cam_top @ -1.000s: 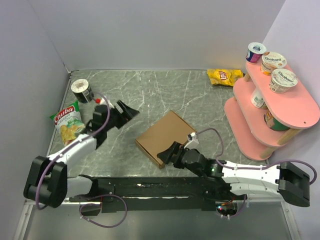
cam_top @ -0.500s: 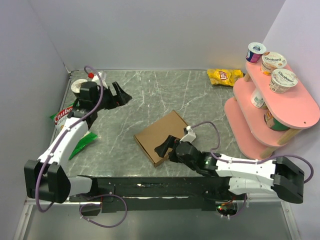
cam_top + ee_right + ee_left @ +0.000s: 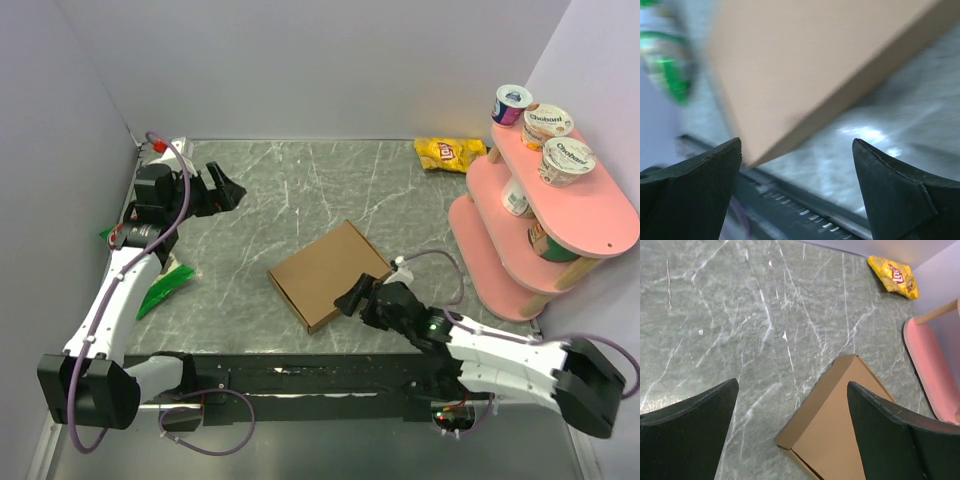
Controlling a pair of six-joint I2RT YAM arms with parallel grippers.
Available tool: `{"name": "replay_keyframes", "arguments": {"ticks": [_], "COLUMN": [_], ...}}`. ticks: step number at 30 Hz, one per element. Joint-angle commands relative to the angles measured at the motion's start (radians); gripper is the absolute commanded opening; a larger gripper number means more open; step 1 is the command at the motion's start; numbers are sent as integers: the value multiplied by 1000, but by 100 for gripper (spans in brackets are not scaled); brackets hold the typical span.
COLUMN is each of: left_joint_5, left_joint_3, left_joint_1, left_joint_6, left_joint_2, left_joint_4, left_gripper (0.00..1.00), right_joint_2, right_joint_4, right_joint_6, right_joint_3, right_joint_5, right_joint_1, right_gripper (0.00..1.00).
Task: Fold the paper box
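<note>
Two pincers, both with jaws apart and nothing clamped. Paper box [image 3: 330,275] lies flat and closed near the middle of the counter [image 3: 300,180], turned diagonally, a bit toward the near edge. Right pincer [image 3: 357,297] sits low just beside the box's near-right side; its wrist view is blurred, so contact cannot be told. Left pincer [image 3: 222,190] is up by the far-left corner, well apart from the box. Yellow chip bag [image 3: 450,153] lies at the far edge, next to the pink rack [image 3: 600,225] on the right edge.
</note>
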Motion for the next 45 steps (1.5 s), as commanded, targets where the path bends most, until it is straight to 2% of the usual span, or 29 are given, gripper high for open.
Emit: {"name": "replay_keyframes", "arguments": {"ticks": [1, 10, 14, 18, 20, 23, 25, 27, 29, 31, 34, 35, 38, 40, 45], "left_joint_5": [19, 42, 60, 54, 53, 60, 75, 72, 69, 77, 79, 85, 89, 82, 40], "left_joint_3": [-20, -46, -55, -58, -61, -55, -60, -74, -80, -71, -77, -77, -100, -106, -109], "left_joint_1": [11, 63, 92, 97, 121, 132, 140, 153, 166, 170, 172, 170, 170, 170, 170], "left_joint_6": [16, 11, 11, 21, 36, 47, 45, 39, 39, 44, 40, 45, 47, 48, 68], "left_joint_2": [-34, -34, -34, -34, -28, -21, -25, -34, -25, -18, -19, -27, -53, -67, -100], "left_joint_4": [45, 66, 76, 73, 69, 59, 68, 91, 91, 83, 105, 108, 134, 149, 151], "left_gripper": [96, 96, 96, 96, 96, 96, 96, 96, 96, 96, 96, 96, 96, 96, 96], "right_joint_2": [170, 559, 711, 739, 696, 606, 526, 480, 423, 361, 281, 261, 152, 65, -33], "right_joint_4": [255, 545, 576, 540, 443, 317, 318, 312, 272, 229, 183, 172, 140, 91, -27], "right_joint_6": [-103, -114, -140, -238, -293, -419, -514, -589, -622, -683, -720, -720, -732, -795, -878], "right_joint_3": [53, 248, 354, 441, 489, 521, 492, 469, 460, 445, 426, 421, 401, 403, 450], "right_joint_5": [-98, -135, -108, -83, -31, 47, 43, -37, -113, -124, -219, -257, -350, -338, -322], "right_joint_1": [-38, -40, -41, -40, -29, -9, -23, -70, -180, -249, -433, -546, -677, -728, -780], "right_gripper": [97, 93, 93, 93, 93, 100, 100, 100, 100, 100, 100, 100, 100, 100, 100]}}
